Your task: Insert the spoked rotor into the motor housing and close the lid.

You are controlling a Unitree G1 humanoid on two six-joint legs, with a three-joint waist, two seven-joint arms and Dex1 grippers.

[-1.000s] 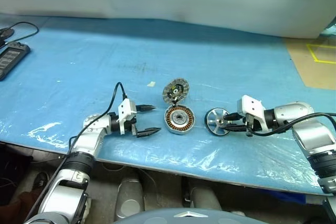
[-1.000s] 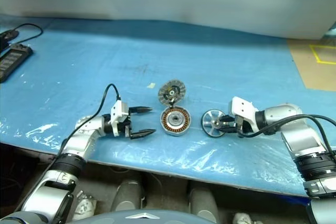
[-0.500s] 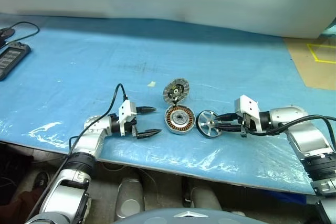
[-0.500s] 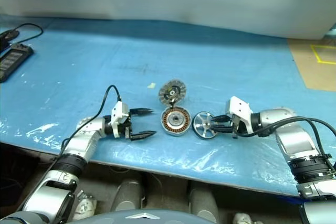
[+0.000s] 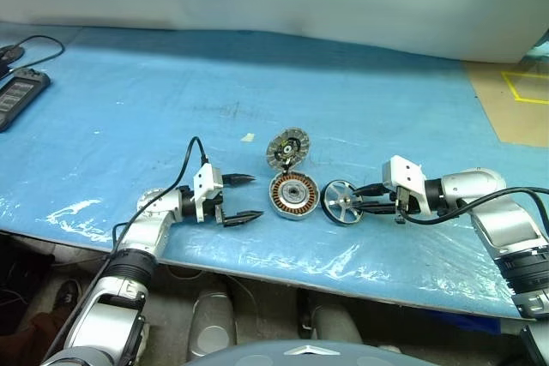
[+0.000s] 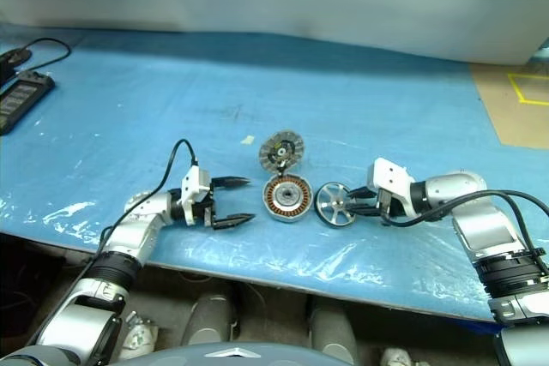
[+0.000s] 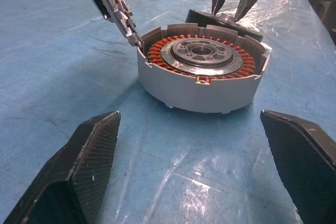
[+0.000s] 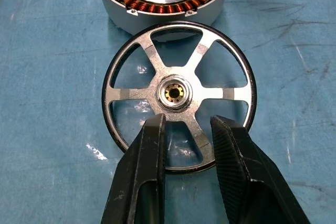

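spoked rotor (image 8: 178, 94) | right fingers (image 8: 142, 171) seemingly gripping its rim | left fingers (image 7: 89, 156) wide, level

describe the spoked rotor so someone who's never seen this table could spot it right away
On the blue-covered table, look near the front edge, where three round metal parts sit together. The spoked rotor is the rightmost, beside the motor housing, with the right gripper closed on its rim. Unlike the copper-wound housing and the raised lid, it is an open wheel: silver spokes, black rim.

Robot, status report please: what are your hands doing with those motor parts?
Right gripper shut on spoked rotor, beside motor housing. Left gripper open. Lid up.
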